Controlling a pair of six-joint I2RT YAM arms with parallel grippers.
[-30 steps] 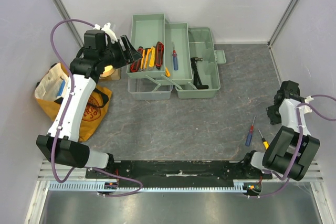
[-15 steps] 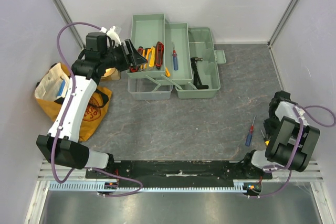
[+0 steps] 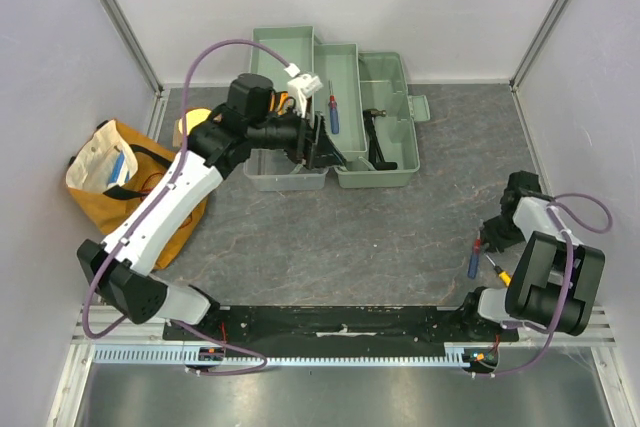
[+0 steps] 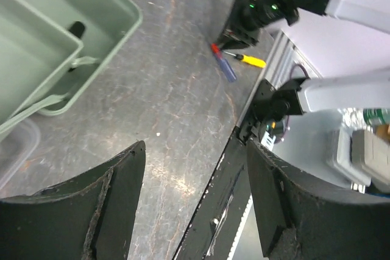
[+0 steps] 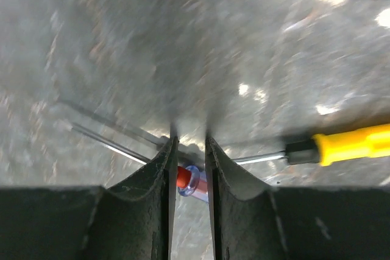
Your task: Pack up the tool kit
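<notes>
Gaping sage-green toolbox [image 3: 378, 179] (trays [image 3: 343, 62] out)

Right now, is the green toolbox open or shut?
Open. The toolbox has its trays swung out sideways, and a blue screwdriver lies exposed in the middle one.

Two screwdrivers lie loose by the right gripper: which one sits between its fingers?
The red-and-blue-handled screwdriver: its handle sits between the fingers of the right gripper. The yellow-handled screwdriver lies outside them, off to one side.
</notes>
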